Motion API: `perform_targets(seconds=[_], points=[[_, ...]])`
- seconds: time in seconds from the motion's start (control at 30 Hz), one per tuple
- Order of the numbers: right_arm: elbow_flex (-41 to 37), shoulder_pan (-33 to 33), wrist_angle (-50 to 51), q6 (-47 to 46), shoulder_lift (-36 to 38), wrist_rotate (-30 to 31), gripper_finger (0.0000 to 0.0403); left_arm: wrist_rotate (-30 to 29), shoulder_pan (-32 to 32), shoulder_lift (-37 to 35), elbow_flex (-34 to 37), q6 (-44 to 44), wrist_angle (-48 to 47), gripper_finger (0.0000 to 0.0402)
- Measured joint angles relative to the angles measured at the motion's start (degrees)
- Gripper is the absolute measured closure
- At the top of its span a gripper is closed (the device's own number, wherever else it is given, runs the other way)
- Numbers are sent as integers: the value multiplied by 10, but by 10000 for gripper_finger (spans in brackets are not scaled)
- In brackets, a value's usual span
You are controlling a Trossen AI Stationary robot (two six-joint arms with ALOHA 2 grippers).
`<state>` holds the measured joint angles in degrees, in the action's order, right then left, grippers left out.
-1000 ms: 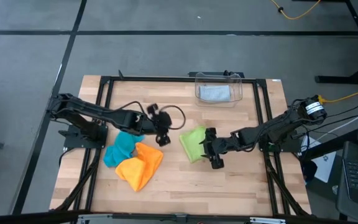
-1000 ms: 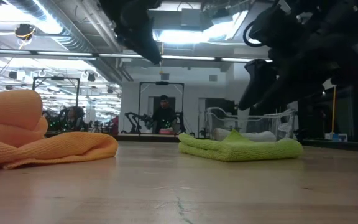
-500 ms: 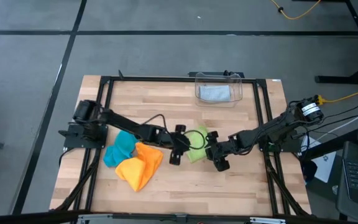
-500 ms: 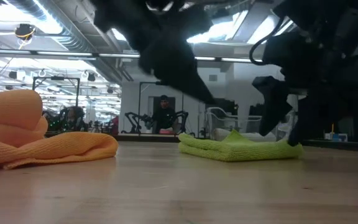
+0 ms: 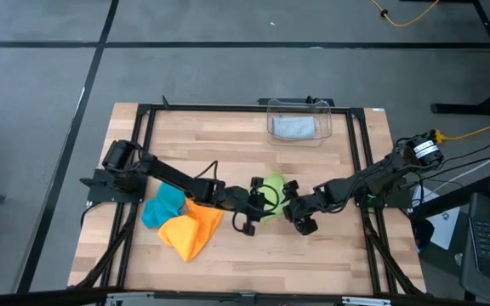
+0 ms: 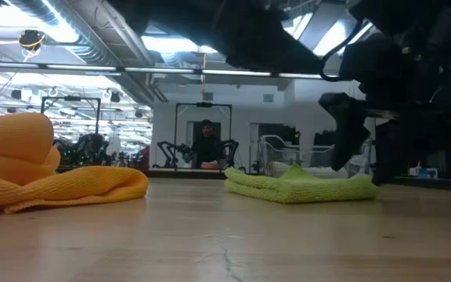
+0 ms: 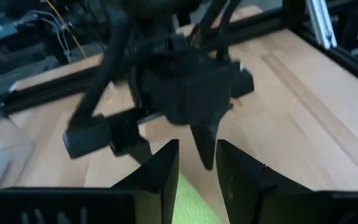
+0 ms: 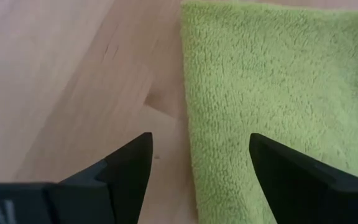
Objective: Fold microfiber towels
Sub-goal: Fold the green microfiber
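Writing shows nowhere legible; green towel [image 5: 270, 188] lies folded.

Four microfiber towels: one lime green towel [image 5: 271, 187], one teal blue towel [image 5: 163, 204], one orange towel [image 5: 190, 225], and one light grey towel [image 5: 293, 127]. One clear plastic bin [image 5: 299, 105]. Two robot arms, each with one gripper: left gripper [image 5: 247, 223], right gripper [image 5: 300, 219].

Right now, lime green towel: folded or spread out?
Folded. In the low view the lime green towel lies as a flat stack of layers on the table; the high view shows it compact between both grippers.
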<state>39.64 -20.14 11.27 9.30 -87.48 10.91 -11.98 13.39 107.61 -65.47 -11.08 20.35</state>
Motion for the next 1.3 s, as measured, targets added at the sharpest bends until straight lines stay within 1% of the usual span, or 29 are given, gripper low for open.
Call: perform_targets(seconds=[0.07, 0.17, 0.3, 0.4, 0.5, 0.57, 0.63, 0.7, 0.73, 0.83, 0.9, 0.97, 1.17, 1.3], points=[[0, 0, 4, 0, 0, 0, 133, -25, 5, 0, 0, 8, 10, 302], [0, 0, 4, 0, 0, 2, 133, -60, 9, 0, 0, 46, 6, 293], [0, 0, 10, -6, 0, 28, 134, -68, 10, 0, 0, 59, 1, 264], [0, 0, 12, -13, 0, 39, 134, -89, 7, 0, 0, 63, 3, 238], [0, 0, 12, -13, 0, 65, 134, -98, 4, 0, 0, 66, 3, 227], [0, 0, 12, -13, 0, 78, 134, -96, 4, 0, 0, 85, 3, 226], [0, 0, 14, -13, 0, 79, 134, -83, 6, 0, 0, 103, 2, 227], [0, 0, 16, -13, 0, 71, 134, -61, 11, 0, 0, 105, 2, 227], [0, 0, 18, -13, 0, 62, 134, -60, 16, 0, 0, 99, 2, 227], [0, 0, 31, -13, 0, 40, 134, -81, 44, 10, -2, 66, 6, 228], [0, 0, 35, -13, 0, 37, 134, -101, 63, 27, -5, 40, -6, 228], [0, 0, 34, -13, 0, 37, 134, -107, 75, 48, -16, 32, -5, 228], [0, 0, 28, -13, 0, 36, 134, -110, 74, 100, -40, 82, -6, 226], [0, 0, 27, -13, 0, 36, 134, -112, 68, 104, -44, 93, -1, 228]])
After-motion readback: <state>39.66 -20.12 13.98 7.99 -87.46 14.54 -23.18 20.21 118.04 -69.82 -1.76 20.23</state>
